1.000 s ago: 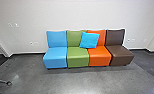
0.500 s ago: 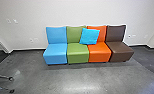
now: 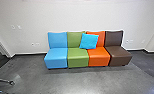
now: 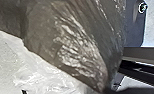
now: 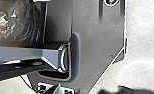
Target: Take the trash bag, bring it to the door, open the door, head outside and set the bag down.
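Observation:
The trash bag [image 4: 68, 42], dark, shiny and partly see-through, looms close in the left wrist view, with creases running along its side. In the right wrist view, part of the bag [image 5: 14, 23] appears beside the robot's wide dark plate. What grips the bag is hidden, and I cannot tell how either gripper stands.
A row of blue [image 3: 56, 58], green [image 3: 78, 58], orange [image 3: 98, 58] and brown [image 3: 119, 56] seats stands against the white wall [image 3: 75, 15]. A bright blue cushion [image 3: 89, 41] leans on the backrests. Metal chair legs [image 3: 4, 81] reach in from the left.
The head camera's view has shifted a little up and down; the seats and cushion keep their places relative to the wall.

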You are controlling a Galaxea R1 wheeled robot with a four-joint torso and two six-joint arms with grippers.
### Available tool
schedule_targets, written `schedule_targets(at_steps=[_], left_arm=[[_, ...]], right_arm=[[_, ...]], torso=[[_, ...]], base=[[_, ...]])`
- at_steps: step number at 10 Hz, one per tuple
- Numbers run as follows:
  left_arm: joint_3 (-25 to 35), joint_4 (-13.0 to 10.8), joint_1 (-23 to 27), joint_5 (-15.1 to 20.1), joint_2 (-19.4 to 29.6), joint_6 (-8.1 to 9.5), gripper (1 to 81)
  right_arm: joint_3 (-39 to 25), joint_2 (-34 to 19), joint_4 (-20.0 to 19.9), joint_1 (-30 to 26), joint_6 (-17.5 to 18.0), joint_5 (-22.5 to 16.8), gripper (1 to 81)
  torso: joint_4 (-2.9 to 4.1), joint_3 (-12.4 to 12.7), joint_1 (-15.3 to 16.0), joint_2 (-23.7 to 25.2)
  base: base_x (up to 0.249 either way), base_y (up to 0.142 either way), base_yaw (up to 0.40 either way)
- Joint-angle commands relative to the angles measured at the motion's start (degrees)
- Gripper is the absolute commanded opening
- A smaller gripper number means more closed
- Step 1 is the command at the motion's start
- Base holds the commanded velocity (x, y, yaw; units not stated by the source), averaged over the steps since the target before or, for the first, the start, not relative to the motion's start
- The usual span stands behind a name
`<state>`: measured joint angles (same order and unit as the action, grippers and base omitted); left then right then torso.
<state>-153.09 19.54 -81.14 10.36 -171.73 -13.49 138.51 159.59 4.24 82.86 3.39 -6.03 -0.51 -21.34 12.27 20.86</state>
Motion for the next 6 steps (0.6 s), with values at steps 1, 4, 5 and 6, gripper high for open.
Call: schedule_targets(at_steps=[1,4,5,6], left_arm=[[0.2,0.1,1.2,4.8,0.1,-0.48,1.0],[0.2,0.1,0.8,4.8,0.4,-0.48,1.0],[0.2,0.1,0.8,4.8,0.3,-0.48,1.0],[0.2,0.1,0.8,4.8,0.2,-0.48,1.0]], right_arm=[[-0.1,-0.9,0.4,-1.4,-0.3,-4.2,81.1],[0.9,-0.1,0.4,-1.2,-0.3,-4.2,81.1],[1.6,0.3,0.4,-1.2,-0.3,-4.2,81.1],[2.1,0.8,0.4,-1.1,-0.3,-4.2,81.1]], torso=[[0.00,4.9,-3.5,-5.4],[0.00,8.9,-7.6,-11.6],[0.00,7.3,-9.0,-13.7],[0.00,8.2,-9.9,-15.1]], base=[[0.000,0.000,0.000],[0.000,0.000,0.000],[0.000,0.000,0.000],[0.000,0.000,0.000]])
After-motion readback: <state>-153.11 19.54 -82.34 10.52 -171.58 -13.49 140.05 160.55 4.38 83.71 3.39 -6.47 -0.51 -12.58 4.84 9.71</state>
